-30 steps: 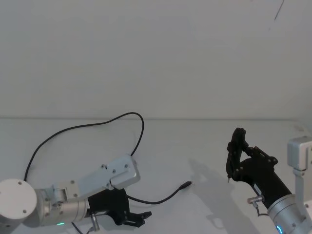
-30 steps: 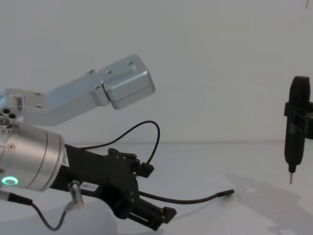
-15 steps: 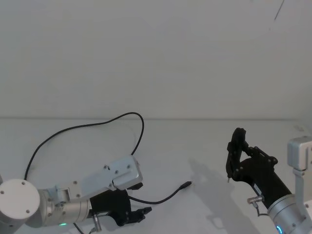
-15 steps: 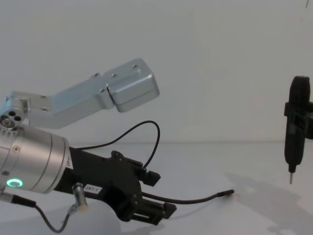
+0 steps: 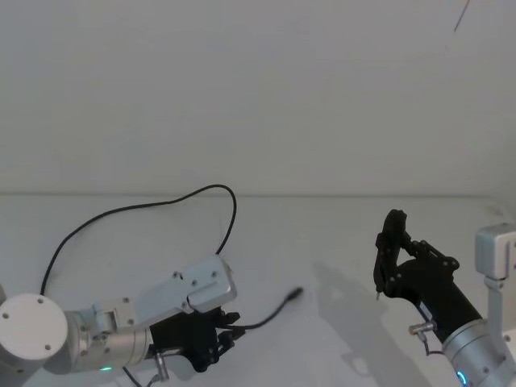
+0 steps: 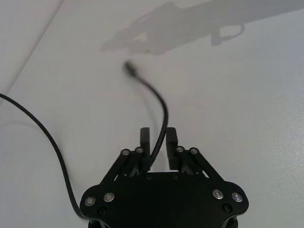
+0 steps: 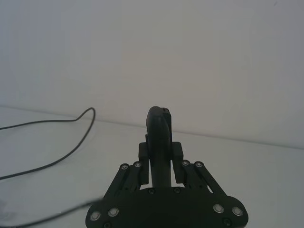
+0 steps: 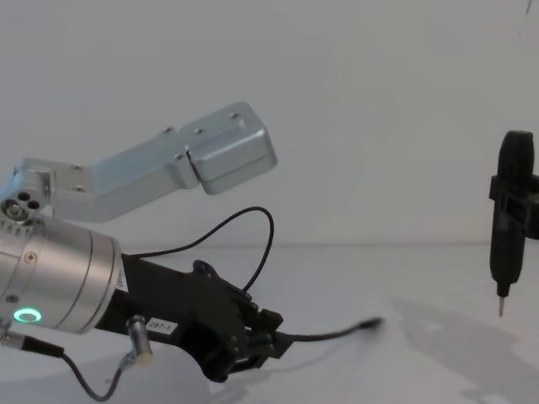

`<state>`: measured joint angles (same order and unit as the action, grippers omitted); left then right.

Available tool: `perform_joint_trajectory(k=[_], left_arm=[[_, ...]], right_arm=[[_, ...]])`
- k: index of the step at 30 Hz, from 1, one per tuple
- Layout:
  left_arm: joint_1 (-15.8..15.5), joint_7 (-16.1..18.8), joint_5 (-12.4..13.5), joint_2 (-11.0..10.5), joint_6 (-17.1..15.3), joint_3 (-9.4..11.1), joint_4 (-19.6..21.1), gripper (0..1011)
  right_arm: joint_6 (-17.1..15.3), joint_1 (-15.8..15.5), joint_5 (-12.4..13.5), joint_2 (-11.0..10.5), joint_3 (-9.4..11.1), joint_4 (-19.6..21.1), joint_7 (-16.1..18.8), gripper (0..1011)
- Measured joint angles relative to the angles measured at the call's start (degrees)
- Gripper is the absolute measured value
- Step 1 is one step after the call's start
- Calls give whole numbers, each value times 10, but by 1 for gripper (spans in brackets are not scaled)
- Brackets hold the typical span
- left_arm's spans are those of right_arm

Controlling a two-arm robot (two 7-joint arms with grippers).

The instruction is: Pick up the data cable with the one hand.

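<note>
Surface: white tabletop [image 5: 339, 234], middle free; pale wall [image 5: 258, 97] behind.
Data cable [image 6: 165, 113]: long thin black cord, looped by left edge.
Left gripper [image 6: 158, 137]: closing around it.
Right gripper [image 7: 160, 151]: black pen-like tool [image 7: 158, 121] held, right edge.

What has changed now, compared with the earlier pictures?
The left gripper has nearly closed its fingers around the data cable, and the plug tip was drawn nearer to it. The cable's far loop, the right gripper and its pen-like tool stayed as they were.
</note>
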<state>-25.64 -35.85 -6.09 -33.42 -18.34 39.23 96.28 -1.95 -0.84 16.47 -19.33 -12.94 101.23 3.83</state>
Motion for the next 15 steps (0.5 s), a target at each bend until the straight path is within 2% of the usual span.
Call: perform_joint_trajectory(k=[4, 6, 15], left_arm=[[0, 0, 0, 0, 0, 0, 0, 82], [0, 0, 0, 0, 0, 0, 0, 53], [0, 0, 0, 1, 0, 0, -1, 41]], right_arm=[[0, 0, 0, 0, 0, 0, 0, 284], [0, 0, 0, 0, 0, 0, 0, 284], [0, 0, 0, 0, 0, 0, 0, 283]])
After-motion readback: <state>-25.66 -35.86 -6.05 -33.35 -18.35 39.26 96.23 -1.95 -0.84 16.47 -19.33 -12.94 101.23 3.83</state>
